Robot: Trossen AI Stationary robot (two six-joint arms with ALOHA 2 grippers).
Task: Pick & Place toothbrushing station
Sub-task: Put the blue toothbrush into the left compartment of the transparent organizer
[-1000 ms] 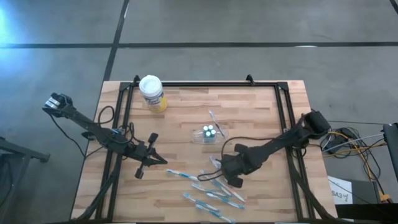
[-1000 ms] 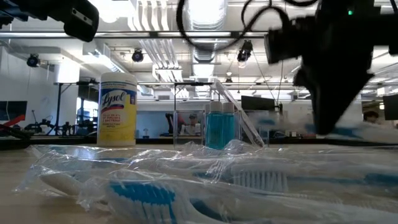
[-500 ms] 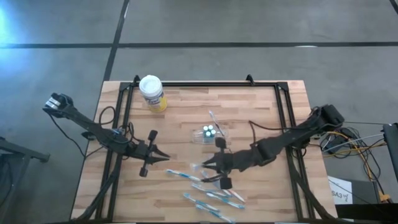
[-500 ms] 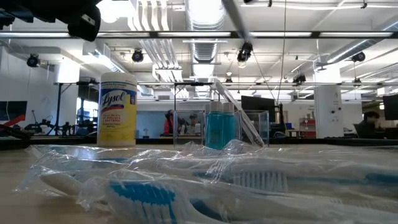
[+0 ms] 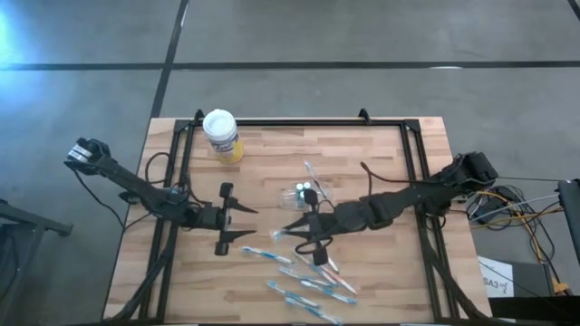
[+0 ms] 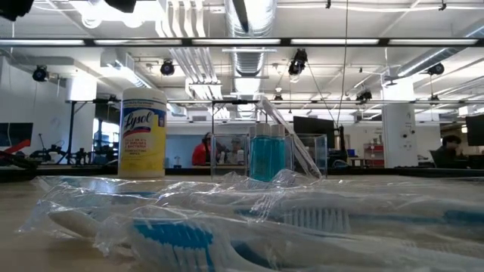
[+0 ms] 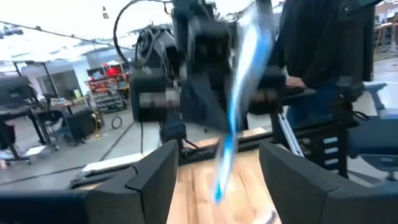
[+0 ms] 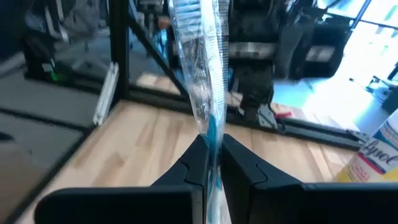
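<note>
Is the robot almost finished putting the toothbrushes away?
Not nearly. The clear box already holds small bottles and a toothbrush. The right gripper is shut on one wrapped toothbrush, raised toward the open left gripper. Several toothbrushes lie loose on the table, waiting.

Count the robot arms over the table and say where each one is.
2. The left arm reaches in from the table's left side, toward the middle. The right arm reaches in from the right side and holds a wrapped toothbrush above the table's middle.

Yellow Lysol canister (image 5: 222,137) (white lid) upright near wooden table's (image 5: 381,158) far-left corner
</note>
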